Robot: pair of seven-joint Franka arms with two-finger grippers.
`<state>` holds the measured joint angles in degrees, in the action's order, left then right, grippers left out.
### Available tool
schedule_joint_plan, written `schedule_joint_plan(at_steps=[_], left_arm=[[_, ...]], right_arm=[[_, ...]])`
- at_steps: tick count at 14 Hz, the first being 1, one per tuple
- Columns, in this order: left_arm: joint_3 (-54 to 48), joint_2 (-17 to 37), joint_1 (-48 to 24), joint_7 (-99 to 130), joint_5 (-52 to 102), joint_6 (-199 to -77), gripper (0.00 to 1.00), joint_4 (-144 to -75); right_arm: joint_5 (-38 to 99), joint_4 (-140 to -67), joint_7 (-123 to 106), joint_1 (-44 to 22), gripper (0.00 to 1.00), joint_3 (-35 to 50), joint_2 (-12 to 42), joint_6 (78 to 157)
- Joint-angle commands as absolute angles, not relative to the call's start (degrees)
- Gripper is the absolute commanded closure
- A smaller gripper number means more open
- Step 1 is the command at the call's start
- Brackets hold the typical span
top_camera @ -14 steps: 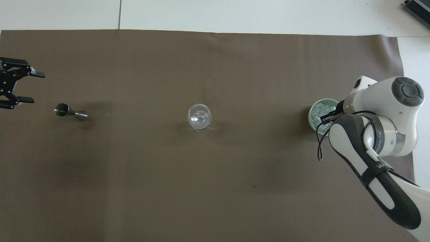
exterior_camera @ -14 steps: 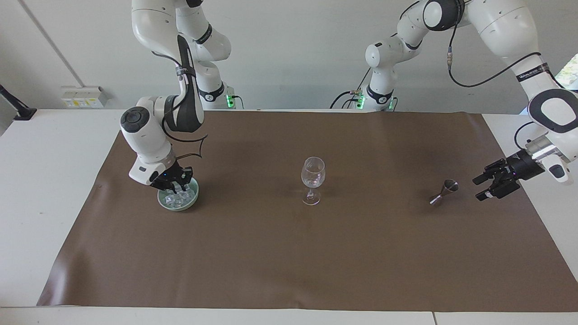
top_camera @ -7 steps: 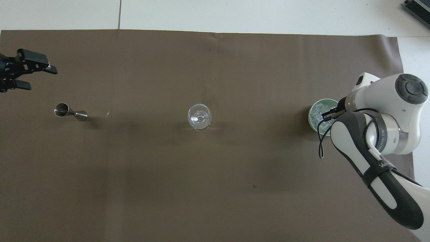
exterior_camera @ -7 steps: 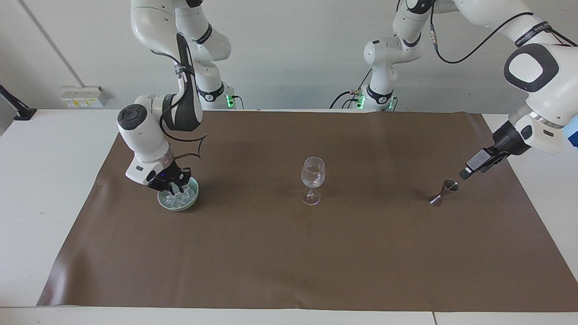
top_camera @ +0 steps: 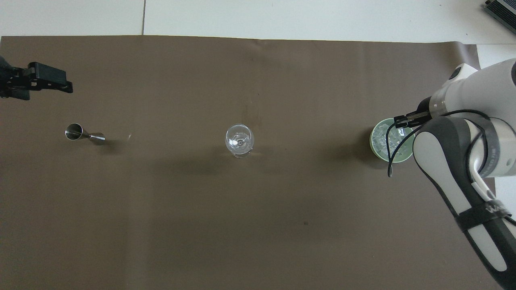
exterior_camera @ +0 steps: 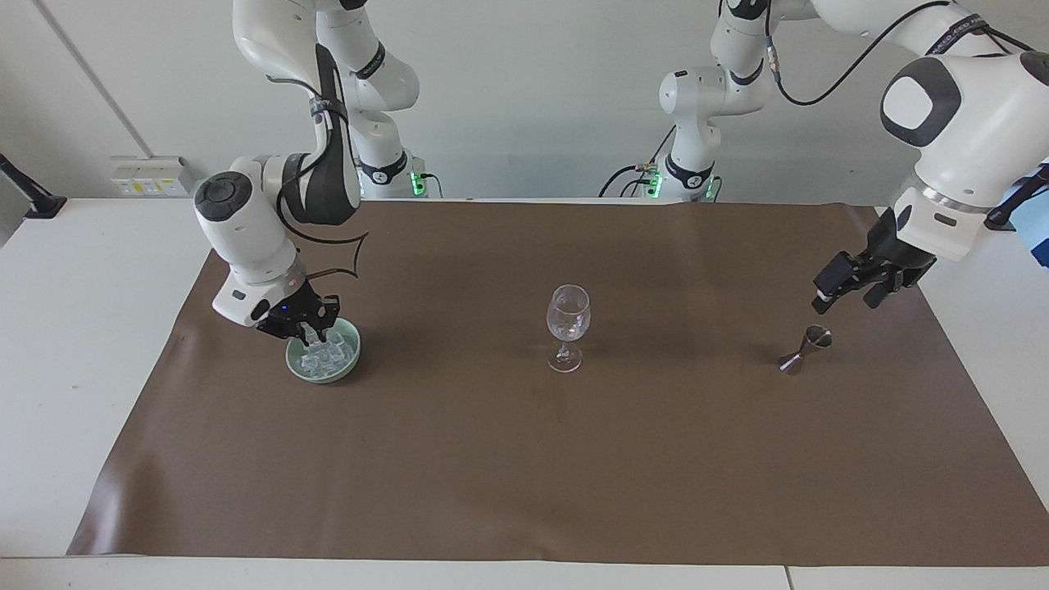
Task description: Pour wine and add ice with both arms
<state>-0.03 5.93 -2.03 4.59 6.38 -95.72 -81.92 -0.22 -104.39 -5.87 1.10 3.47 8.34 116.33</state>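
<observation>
Two risks I see: right gripper (exterior_camera: 307, 332), pinched on one glassy ice cube (exterior_camera: 311, 335) over pale green bowl (exterior_camera: 354, 354), may lose it; left gripper (exterior_camera: 844, 288), fingers apart, could topple steel jigger (exterior_camera: 805, 349).

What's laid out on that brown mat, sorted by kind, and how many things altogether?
Wine glass: 1
Pale green bowl of ice cubes, too jumbled to count: 1
Metal measuring cup: 1
Total: 3 things on the mat
</observation>
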Motion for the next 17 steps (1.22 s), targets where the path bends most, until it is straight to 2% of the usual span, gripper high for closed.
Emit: schedule_joint_plan(at_steps=[1, 5, 8, 12, 15, 17], left_arm=[[1.3, -1.2, -4.7, 3.3, 5.1, -89.3, 0.00, -83.8], [1.4, -4.0, -4.2, -2.1, 4.7, -84.8, 0.00, -84.3], [1.0, -2.6, -3.5, -6.0, -1.1, -83.3, 0.00, -82.7], [0.6, 0.4, -2.9, -6.0, -1.0, -79.7, 0.00, -77.5], [-0.6, -0.3, -2.3, -5.4, -0.8, -79.5, 0.00, -77.9], [-0.8, -2.8, -2.4, -5.5, -0.9, -79.5, 0.00, -81.9]], right_arm=[[-0.1, -100.0, 2.9, 1.4, 1.00, 7.5, 9.0, 114.4], [-0.5, -95.5, 16.5, -0.1, 1.00, 13.6, 9.8, 113.8], [-0.4, -93.8, 27.0, -0.5, 1.00, 19.8, 10.8, 115.1], [-1.0, -93.1, 42.1, -0.9, 1.00, 27.9, 11.6, 120.0], [-1.1, -90.8, 47.9, -1.8, 1.00, 31.1, 12.9, 121.0], [-3.0, -90.9, 50.5, -3.3, 1.00, 31.5, 13.9, 122.2]])
